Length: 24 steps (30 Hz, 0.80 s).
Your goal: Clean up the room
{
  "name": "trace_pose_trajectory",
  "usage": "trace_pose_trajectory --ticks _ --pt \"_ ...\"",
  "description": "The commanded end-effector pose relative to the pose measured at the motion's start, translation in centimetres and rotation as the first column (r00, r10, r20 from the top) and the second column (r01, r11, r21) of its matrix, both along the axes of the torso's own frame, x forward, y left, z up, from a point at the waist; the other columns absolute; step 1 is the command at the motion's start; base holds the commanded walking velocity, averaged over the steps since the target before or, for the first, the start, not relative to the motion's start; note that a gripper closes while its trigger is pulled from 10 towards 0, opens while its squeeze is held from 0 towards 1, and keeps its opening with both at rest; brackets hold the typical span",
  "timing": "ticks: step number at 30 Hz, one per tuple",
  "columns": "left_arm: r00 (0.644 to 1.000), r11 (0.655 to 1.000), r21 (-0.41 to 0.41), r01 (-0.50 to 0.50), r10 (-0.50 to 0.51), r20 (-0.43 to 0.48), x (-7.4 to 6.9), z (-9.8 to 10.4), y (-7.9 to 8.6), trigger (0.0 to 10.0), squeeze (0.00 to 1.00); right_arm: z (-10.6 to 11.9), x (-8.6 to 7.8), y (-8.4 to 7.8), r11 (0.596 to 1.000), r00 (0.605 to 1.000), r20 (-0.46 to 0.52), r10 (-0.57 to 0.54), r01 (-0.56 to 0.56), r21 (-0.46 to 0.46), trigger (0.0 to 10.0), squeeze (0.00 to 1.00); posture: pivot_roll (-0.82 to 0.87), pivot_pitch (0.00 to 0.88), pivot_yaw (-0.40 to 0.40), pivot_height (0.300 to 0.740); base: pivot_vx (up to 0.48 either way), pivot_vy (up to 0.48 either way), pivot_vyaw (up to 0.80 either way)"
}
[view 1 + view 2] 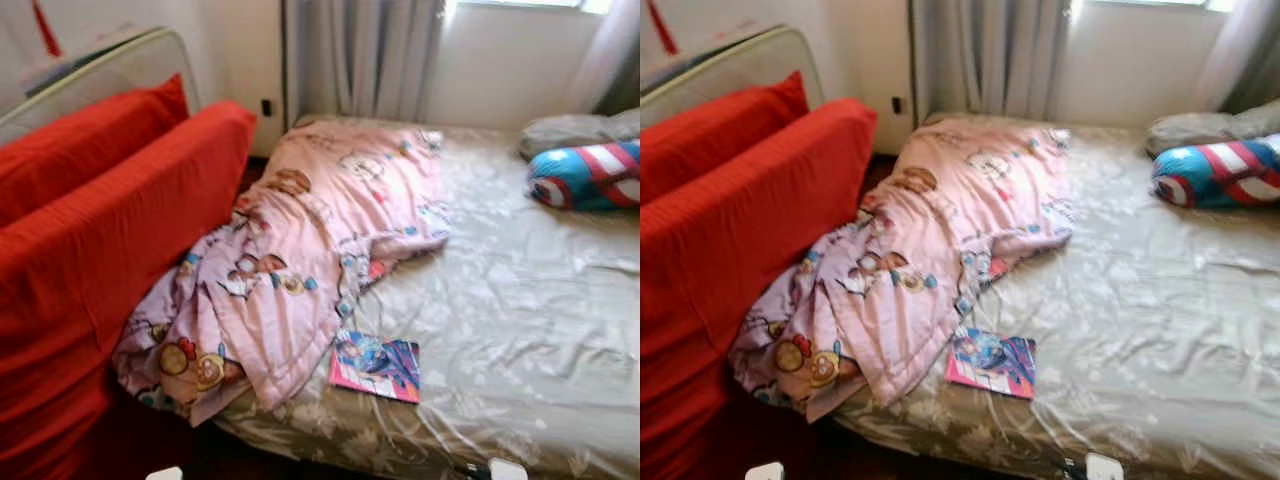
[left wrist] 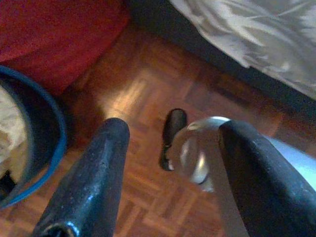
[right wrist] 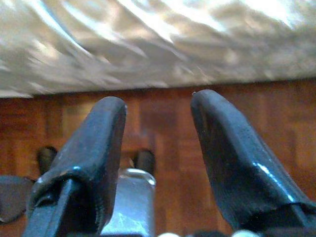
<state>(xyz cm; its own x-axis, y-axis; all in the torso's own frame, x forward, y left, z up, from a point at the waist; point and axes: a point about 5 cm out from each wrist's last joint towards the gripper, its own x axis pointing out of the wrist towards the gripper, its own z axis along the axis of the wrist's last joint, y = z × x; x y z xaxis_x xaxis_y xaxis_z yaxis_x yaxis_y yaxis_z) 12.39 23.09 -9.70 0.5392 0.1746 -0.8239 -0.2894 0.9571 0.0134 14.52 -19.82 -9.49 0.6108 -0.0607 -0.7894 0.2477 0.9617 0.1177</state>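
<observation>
A bed (image 1: 520, 330) with a shiny grey-beige sheet stands before me. A crumpled pink cartoon-print blanket (image 1: 300, 250) lies across its left half and hangs over the near corner. A colourful book (image 1: 376, 367) lies on the sheet near the front edge. A blue, red and white shield-pattern pillow (image 1: 588, 175) rests at the back right, by a grey pillow (image 1: 575, 130). My left gripper (image 2: 170, 143) hangs open above the parquet floor, nothing between its fingers. My right gripper (image 3: 158, 123) is open too, low by the bed's edge.
A red sofa (image 1: 100, 230) stands close on the left, a small gap away from the bed. Curtains (image 1: 360, 55) and a window are behind the bed. In the left wrist view, a blue-rimmed basket (image 2: 29, 148) sits on the wooden floor (image 2: 148, 94) beside the sofa.
</observation>
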Motion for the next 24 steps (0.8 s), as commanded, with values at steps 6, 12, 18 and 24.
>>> trace_pose_trajectory --ticks 6,12,18,24 --pt "1.0 1.0 -0.016 -0.001 0.002 0.02 0.7 0.1 -0.5 10.0 0.0 -0.2 -1.1 -0.8 1.0 1.0 -0.013 0.0 0.0 -0.005 10.0 0.0 0.03 0.0 -0.035 0.74 0.209 0.0 0.0" --pt "0.999 1.0 -0.012 -0.002 0.003 0.051 0.9 0.3 -0.5 10.0 0.0 0.1 -0.7 -0.7 0.999 0.999 0.029 0.036 -0.035 -0.01 10.0 0.0 0.02 0.0 -0.032 0.74 0.0 0.0 0.0" --pt "0.985 1.0 -0.012 0.012 -0.01 0.175 1.7 0.9 -0.6 10.0 0.0 6.5 10.7 0.0 0.989 0.911 0.386 0.146 -0.127 -0.074 10.0 0.0 0.02 0.0 -0.023 0.74 0.0 0.0 0.0" --pt "0.722 0.985 0.145 0.095 -0.168 0.671 11.7 9.6 0.5 10.0 0.0 8.8 12.5 1.0 0.983 0.814 0.55 0.186 -0.161 -0.094 10.0 0.0 0.01 0.0 -0.019 0.74 0.0 0.0 0.0"
